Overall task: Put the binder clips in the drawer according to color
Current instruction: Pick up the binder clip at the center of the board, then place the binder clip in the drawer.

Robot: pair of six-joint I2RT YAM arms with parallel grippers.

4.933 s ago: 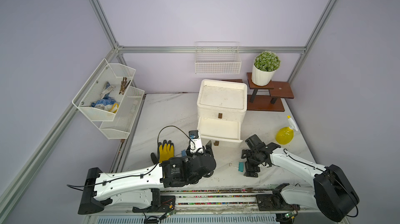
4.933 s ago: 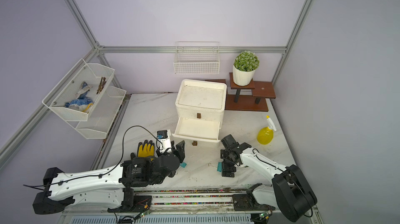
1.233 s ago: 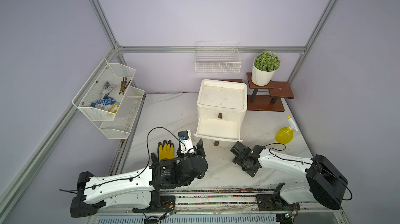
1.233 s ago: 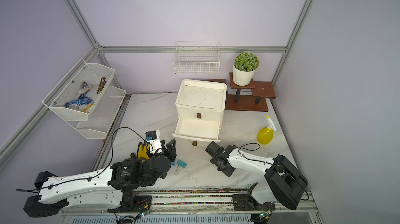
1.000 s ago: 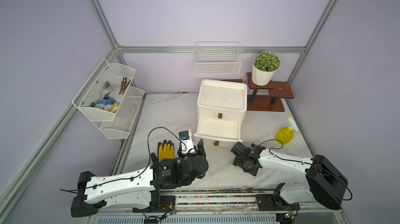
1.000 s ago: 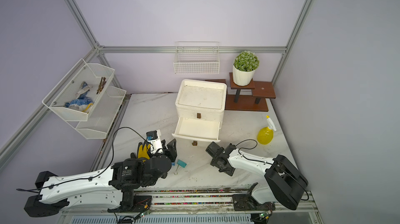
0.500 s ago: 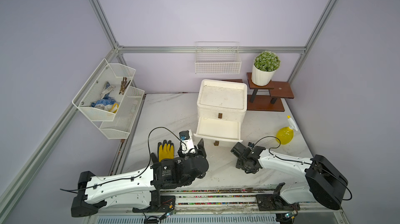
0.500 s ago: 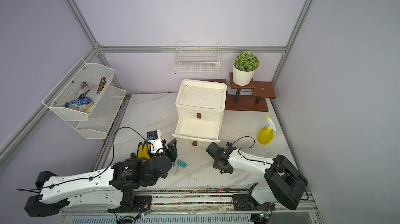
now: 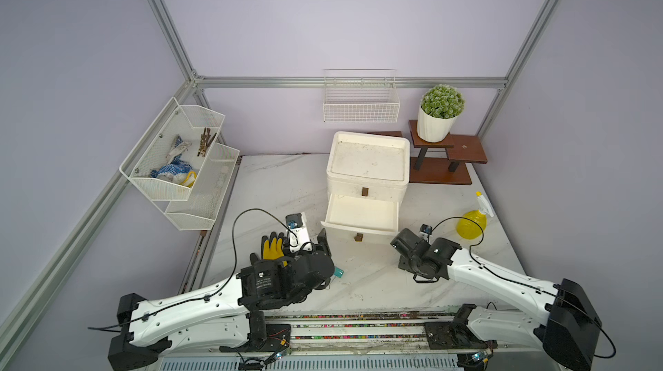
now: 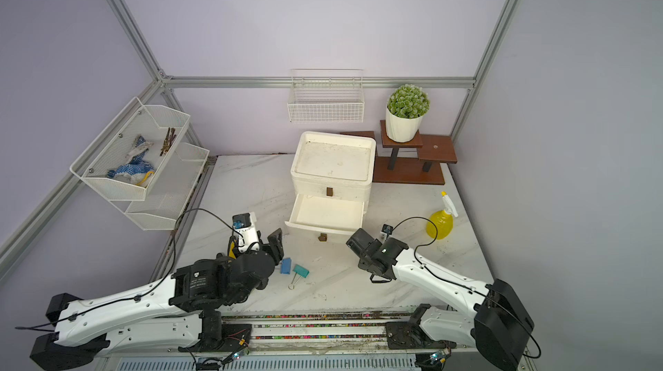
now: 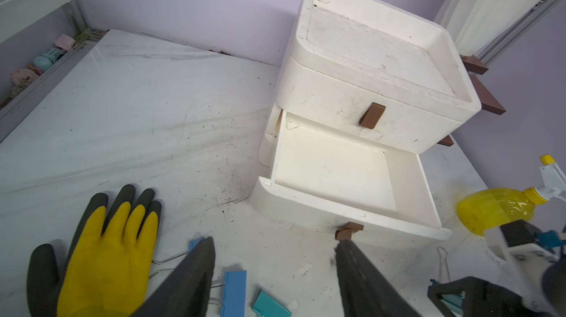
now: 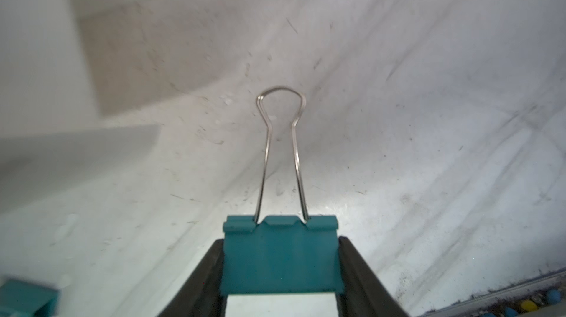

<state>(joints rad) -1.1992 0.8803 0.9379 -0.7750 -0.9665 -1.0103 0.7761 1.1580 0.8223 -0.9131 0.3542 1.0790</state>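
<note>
Right wrist view: right tool [image 12: 281, 240] pinches a teal binder clip [image 12: 280, 265] by its body, wire handles jutting past the fingertips.

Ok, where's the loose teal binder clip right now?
In a top view the loose teal binder clip lies on the table beside a blue binder clip, left of centre, in front of the open drawer.

Left arm [image 9: 193, 306] and right arm [image 9: 502, 281] in white shells, black cylindrical joint housings [image 9: 265, 279], thin black cables [image 9: 235, 229] looped at wrists, white wrist camera [image 9: 299, 234] with blue board, left gripper [image 11: 275, 240] with matte-black tapered fingers [image 11: 190, 278].
</note>
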